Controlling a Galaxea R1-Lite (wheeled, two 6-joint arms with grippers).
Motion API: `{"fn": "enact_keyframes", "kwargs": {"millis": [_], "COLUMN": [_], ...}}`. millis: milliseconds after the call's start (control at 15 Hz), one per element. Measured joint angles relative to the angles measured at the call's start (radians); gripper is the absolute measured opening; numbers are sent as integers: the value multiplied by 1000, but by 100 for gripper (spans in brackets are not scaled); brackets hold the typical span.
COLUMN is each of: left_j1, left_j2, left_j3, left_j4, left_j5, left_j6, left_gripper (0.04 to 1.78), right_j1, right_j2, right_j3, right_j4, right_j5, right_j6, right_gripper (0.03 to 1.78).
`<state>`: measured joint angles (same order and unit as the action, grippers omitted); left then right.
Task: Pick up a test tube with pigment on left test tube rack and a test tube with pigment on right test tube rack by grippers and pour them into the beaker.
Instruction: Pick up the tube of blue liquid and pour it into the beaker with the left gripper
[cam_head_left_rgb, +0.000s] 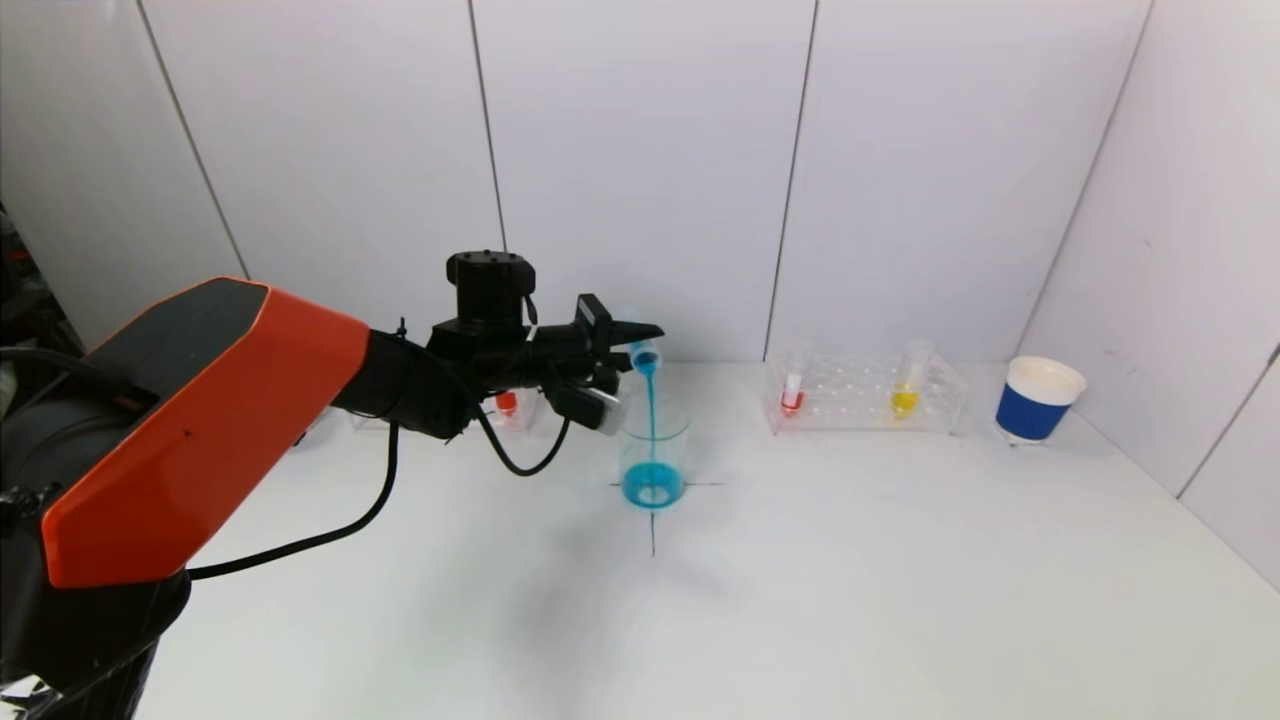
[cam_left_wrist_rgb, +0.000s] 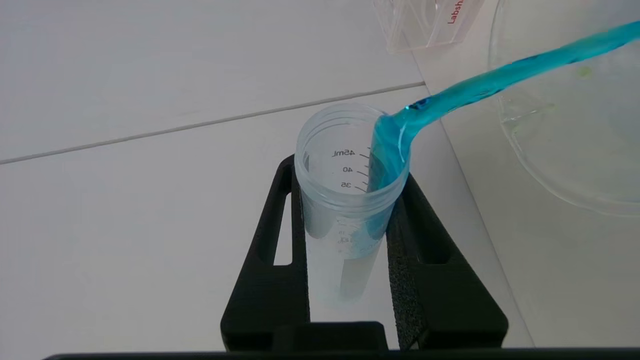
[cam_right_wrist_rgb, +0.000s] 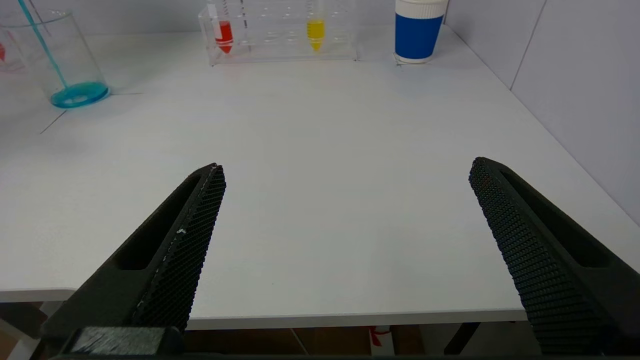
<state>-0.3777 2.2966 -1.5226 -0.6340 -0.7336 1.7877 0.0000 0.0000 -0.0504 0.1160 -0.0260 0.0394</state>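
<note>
My left gripper (cam_head_left_rgb: 625, 350) is shut on a clear test tube (cam_head_left_rgb: 645, 357) and holds it tipped over the glass beaker (cam_head_left_rgb: 654, 452). A stream of blue pigment (cam_head_left_rgb: 651, 420) runs from the tube's mouth into the beaker, where blue liquid pools at the bottom. In the left wrist view the tube (cam_left_wrist_rgb: 345, 200) sits between the black fingers (cam_left_wrist_rgb: 425, 260), blue liquid spilling from its rim. The left rack (cam_head_left_rgb: 510, 408) with a red tube lies behind the arm. The right rack (cam_head_left_rgb: 865, 395) holds a red tube (cam_head_left_rgb: 792, 392) and a yellow tube (cam_head_left_rgb: 906, 395). My right gripper (cam_right_wrist_rgb: 345, 175) is open, at the table's near edge.
A blue and white paper cup (cam_head_left_rgb: 1037, 399) stands at the back right, beside the right rack. White walls close the table at the back and right. A black cross (cam_head_left_rgb: 653, 520) is marked on the table under the beaker.
</note>
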Motion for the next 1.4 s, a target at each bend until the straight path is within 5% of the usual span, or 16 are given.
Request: {"fn": "enact_keyframes", "kwargs": {"millis": [1400], "left_j1": [-5], "left_j2": [-5], "left_j3": [11], "left_j4": [-37], "left_j5": [6], "left_j6": [140], "left_gripper": [46], "right_j1": [0], "right_j2": [0], "right_j3": [0], "right_j4": [0], "right_j5": [0], "right_j6": [0], "right_gripper": [177]}}
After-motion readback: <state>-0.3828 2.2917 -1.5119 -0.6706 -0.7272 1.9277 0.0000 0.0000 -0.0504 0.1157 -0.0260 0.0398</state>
